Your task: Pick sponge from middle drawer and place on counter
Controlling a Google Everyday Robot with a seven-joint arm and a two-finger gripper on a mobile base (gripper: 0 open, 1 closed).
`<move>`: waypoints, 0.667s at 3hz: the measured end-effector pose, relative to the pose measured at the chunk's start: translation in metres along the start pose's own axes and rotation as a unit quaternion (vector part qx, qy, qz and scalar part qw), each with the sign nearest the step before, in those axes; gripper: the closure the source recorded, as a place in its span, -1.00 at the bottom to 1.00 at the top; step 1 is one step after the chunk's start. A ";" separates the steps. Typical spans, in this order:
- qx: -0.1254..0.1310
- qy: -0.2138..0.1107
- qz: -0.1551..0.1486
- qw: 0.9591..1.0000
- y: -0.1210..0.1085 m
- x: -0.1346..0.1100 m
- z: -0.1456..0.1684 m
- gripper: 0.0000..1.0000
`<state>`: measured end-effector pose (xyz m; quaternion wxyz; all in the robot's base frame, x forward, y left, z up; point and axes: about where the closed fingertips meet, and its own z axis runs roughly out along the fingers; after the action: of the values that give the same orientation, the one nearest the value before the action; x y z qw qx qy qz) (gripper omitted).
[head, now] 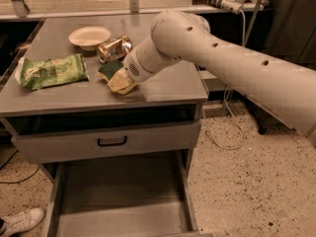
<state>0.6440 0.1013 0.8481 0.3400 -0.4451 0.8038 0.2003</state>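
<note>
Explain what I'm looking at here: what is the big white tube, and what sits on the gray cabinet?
The white tube is a robot's arm. The single camera looks down on the scene from above. The arm's end effector is low over the counter, right at the sponge; whether it grips the sponge cannot be seen. Also on the counter are a green snack bag, a bowl and a can. Below, the drawer is pulled out, its visible floor bare.

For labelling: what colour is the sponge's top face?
Dark green, camera view; gripper at the sponge.
</note>
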 end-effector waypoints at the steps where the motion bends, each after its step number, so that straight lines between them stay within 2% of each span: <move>1: 0.000 0.000 0.000 1.000 0.000 0.000 0.000 -0.78; 2: 0.000 0.000 0.000 1.000 0.000 0.000 0.000 -1.00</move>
<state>0.6440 0.1014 0.8480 0.3400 -0.4452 0.8038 0.2003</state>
